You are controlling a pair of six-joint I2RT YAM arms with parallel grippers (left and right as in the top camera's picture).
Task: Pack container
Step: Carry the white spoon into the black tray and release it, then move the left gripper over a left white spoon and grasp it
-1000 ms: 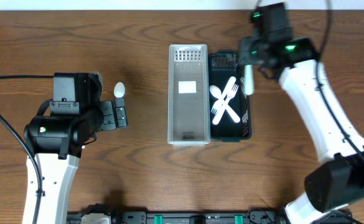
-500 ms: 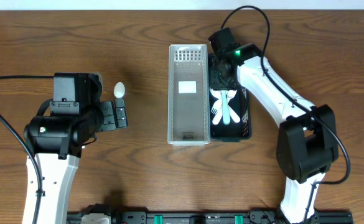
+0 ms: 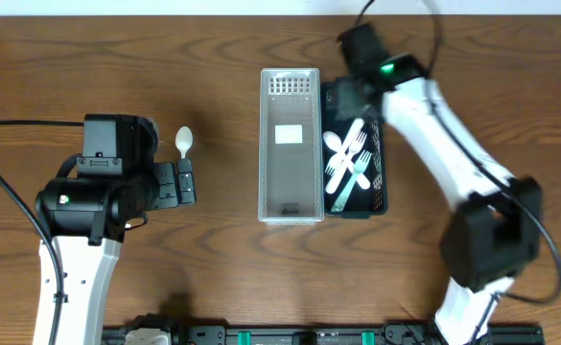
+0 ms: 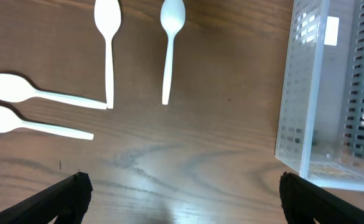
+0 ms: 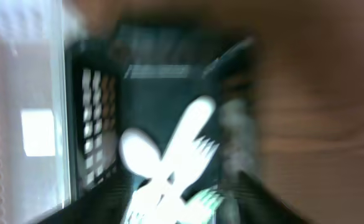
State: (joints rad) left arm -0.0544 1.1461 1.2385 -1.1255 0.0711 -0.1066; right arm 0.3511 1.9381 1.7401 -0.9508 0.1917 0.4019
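dark brown wooden table [image 3: 222, 57] fills the scene, its grain running side to side. nearest to me, the white left arm [image 3: 69, 278] rises from the near edge on the left, topped by a black wrist housing. the left gripper [image 3: 185, 182] points toward the middle of the table. its two dark fingertips [image 4: 70, 190] stand wide apart with nothing between them, only bare wood below.

just beyond that gripper lie four white plastic spoons [image 4: 109, 43] flat on the table. two lie side by side with bowls pointing away, and two lie crosswise to them, one handle tip touching a neighbour's handle. from overhead only one spoon bowl shows; the arm hides the rest.

at the centre stands a long white slotted basket [image 3: 265, 144], holding only a white label [image 3: 290, 134] on its floor. pressed against its right side is a shorter dark basket [image 3: 381, 187]. white plastic cutlery [image 3: 349, 158], forks and a spoon, lies crossed inside the dark one.

the white right arm [image 3: 433, 125] reaches from the near right corner across to the far end of the dark basket, where the right gripper [image 3: 357, 94] hangs. its own camera view is badly smeared, so i cannot tell how its fingers stand.
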